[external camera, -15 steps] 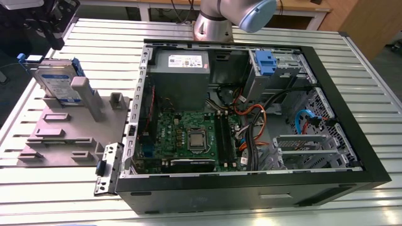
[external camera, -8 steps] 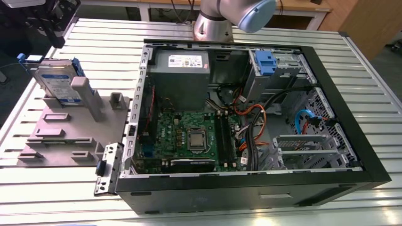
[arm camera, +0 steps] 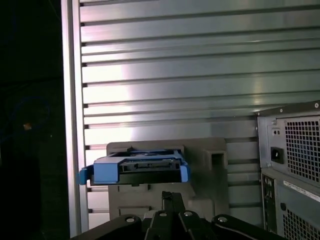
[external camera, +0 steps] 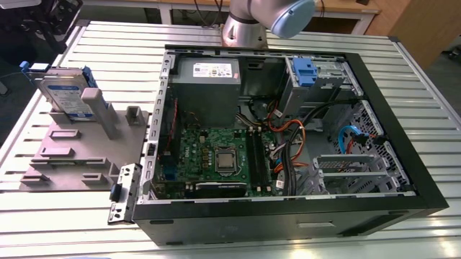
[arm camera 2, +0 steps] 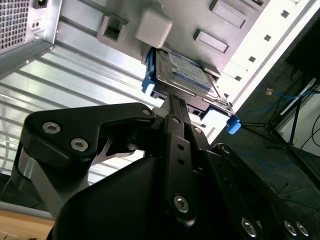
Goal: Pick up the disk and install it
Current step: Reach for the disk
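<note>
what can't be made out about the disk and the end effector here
The disk's lower end: in the exterior view, the grey holder and its post hide it.
The disk's near edge: in the second wrist view, the end effector covers part of it, so touching or apart cannot be told.
The disk's labelled face: in the first wrist view it sits edge-on.
</note>
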Controlling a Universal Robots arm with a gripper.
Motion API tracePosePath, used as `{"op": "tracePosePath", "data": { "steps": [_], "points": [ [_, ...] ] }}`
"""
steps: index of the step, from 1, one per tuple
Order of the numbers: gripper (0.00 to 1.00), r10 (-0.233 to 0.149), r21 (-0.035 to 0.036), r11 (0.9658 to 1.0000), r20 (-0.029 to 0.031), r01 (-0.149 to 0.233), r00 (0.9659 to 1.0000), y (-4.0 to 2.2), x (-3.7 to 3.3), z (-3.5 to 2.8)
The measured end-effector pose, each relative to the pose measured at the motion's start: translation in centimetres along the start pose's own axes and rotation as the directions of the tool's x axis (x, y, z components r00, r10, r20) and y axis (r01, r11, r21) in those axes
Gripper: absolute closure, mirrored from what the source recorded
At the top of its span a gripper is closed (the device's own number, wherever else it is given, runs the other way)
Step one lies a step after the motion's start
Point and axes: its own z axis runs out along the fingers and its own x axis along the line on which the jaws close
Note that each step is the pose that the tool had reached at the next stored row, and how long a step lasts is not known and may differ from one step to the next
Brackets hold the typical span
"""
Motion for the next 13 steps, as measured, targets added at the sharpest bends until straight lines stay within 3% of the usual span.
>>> {"op": "tracePosePath", "data": {
  "steps": [5, 13],
  "points": [
    [0.89, 0.000, 0.0003, 1.0000, 0.0004, 0.000, 1.0000, 0.15, 1.26, 0.76],
    [0.89, 0.000, 0.0009, 1.0000, 0.0002, 0.000, 1.0000, 0.08, 2.02, 1.33]
  ]
}}
